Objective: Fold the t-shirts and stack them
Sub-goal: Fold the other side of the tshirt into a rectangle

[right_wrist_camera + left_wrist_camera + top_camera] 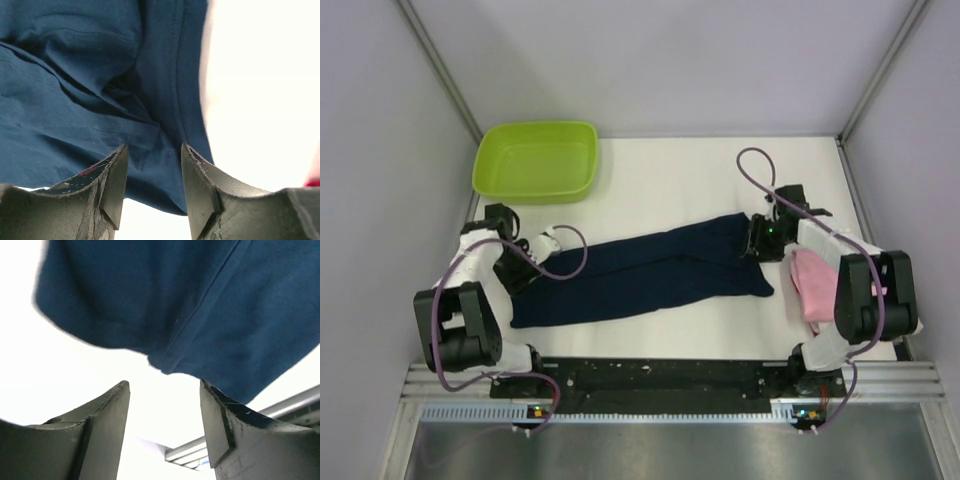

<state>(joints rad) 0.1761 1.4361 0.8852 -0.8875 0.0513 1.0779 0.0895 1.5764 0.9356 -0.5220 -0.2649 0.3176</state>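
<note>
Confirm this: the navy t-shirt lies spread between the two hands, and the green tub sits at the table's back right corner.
One point is wrong: the green tub sits at the back left corner, as the top external view shows. The navy t-shirt does lie spread between the left hand and the right hand.

Top camera high, looking down on table point(670, 180), both wrist cameras close over navy t-shirt point(640, 270)

White table point(670, 170) — navy t-shirt point(640, 275) spread mid-table, pink shirt point(810, 285) right, green tub point(535, 160) far-left
</note>
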